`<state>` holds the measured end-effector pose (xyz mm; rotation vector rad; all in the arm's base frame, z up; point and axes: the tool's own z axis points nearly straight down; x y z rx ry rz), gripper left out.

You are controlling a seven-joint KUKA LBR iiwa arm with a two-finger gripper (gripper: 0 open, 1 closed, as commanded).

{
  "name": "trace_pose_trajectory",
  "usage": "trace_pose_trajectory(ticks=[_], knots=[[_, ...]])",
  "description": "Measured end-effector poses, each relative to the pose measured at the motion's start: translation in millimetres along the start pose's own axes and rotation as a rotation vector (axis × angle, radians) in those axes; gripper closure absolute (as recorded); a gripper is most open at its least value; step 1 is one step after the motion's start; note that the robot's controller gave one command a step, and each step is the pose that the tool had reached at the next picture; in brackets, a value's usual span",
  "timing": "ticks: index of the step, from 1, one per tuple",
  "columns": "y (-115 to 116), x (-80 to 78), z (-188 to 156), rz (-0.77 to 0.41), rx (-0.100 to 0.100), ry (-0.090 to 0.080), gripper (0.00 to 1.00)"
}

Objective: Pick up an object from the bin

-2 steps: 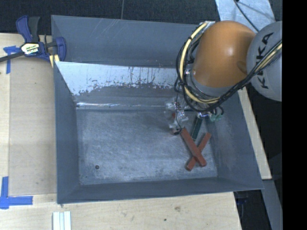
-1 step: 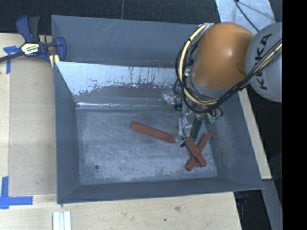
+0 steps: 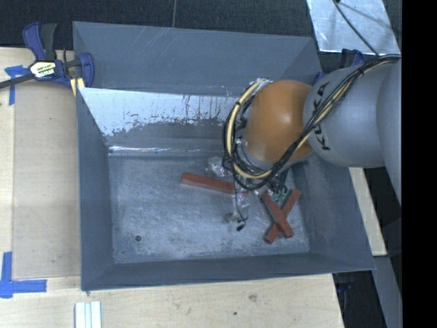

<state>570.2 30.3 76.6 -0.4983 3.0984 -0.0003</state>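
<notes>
Our tool (image 3: 239,212) hangs over the scuffed grey floor of the bin (image 3: 160,221), between a reddish-brown stick (image 3: 205,182) and two crossed sticks (image 3: 278,219); whether it is clenched we cannot tell.

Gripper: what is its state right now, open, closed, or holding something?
Gripper: cannot be told whether open or closed; it sits low in the bin between one reddish-brown stick and two crossed reddish-brown sticks.
</notes>
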Motion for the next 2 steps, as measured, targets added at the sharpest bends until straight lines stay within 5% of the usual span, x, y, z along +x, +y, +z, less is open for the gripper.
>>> trace_pose_trajectory(ticks=[1,2], knots=[[0,-0.4,0,0.0,0.0,-0.001,1.0],[5,-23.7,-159,0.06,0.003,-0.01,1.0]])
